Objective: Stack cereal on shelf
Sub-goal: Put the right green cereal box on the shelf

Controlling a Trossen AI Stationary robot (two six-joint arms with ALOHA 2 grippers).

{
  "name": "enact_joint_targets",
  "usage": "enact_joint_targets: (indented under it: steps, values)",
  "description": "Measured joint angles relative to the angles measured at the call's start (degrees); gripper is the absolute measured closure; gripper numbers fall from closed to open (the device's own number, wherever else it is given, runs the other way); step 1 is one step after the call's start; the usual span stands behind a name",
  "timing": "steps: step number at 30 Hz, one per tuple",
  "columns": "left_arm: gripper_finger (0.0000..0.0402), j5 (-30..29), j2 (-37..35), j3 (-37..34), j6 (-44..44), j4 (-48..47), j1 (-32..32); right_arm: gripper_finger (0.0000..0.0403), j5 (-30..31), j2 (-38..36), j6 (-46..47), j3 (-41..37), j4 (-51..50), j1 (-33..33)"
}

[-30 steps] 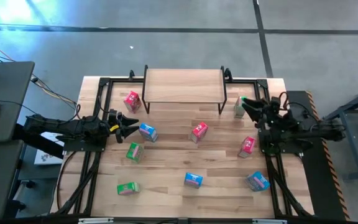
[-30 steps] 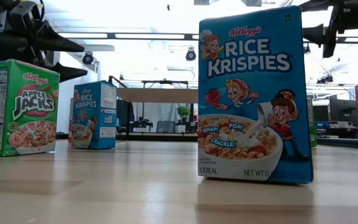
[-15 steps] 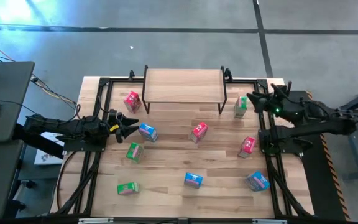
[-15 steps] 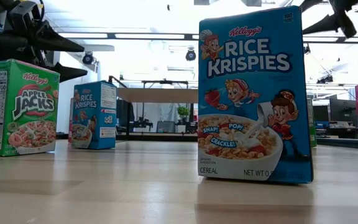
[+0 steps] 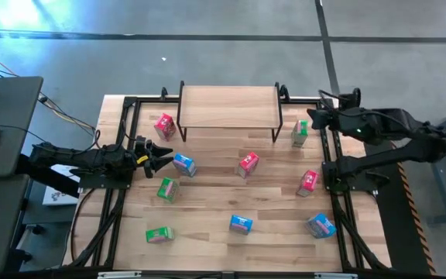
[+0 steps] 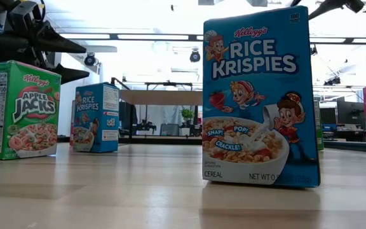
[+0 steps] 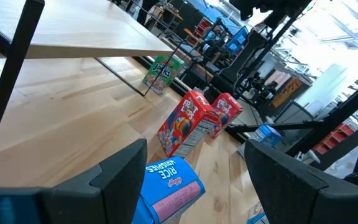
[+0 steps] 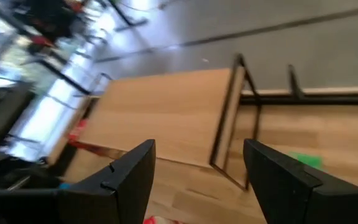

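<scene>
Cereal boxes, nine in the high view, lie scattered over the worktop, none on the shelf. Three are red-pink: one beside the shelf's left legs, one mid-worktop, one toward the right edge. Three are blue: one, one nearer the front, one at the front right. Three are green: one, one at the front left, one by the shelf's right legs.

The shelf's long axis runs across the worktop along its far edge, plank level on thin black legs.

Left jaws stand open and empty, pointing right across the worktop; the blue box at 269,212 sits just ahead of them and slightly to one side, tilted, not touching. Beyond it in line are two red-pink boxes, standing upright, and a green box by a shelf leg. The other red-pink box lies off to the far side of these jaws.

Right jaws are open and empty, raised above the worktop and aimed left toward the shelf's right end; the green box is just below and ahead of them, with the shelf's black legs between jaws and plank.

In the low view a blue box stands upright, long axis vertical, with a green one and another blue behind.
</scene>
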Motion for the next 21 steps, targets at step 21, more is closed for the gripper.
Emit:
enact_joint_targets:
  steps: [21]
  values:
    - [0.0139,0.02,-0.02,0.0,0.0,-0.02,0.01,0.0166,-26.44,16.62,-6.33,5.69,-15.37,-26.35]
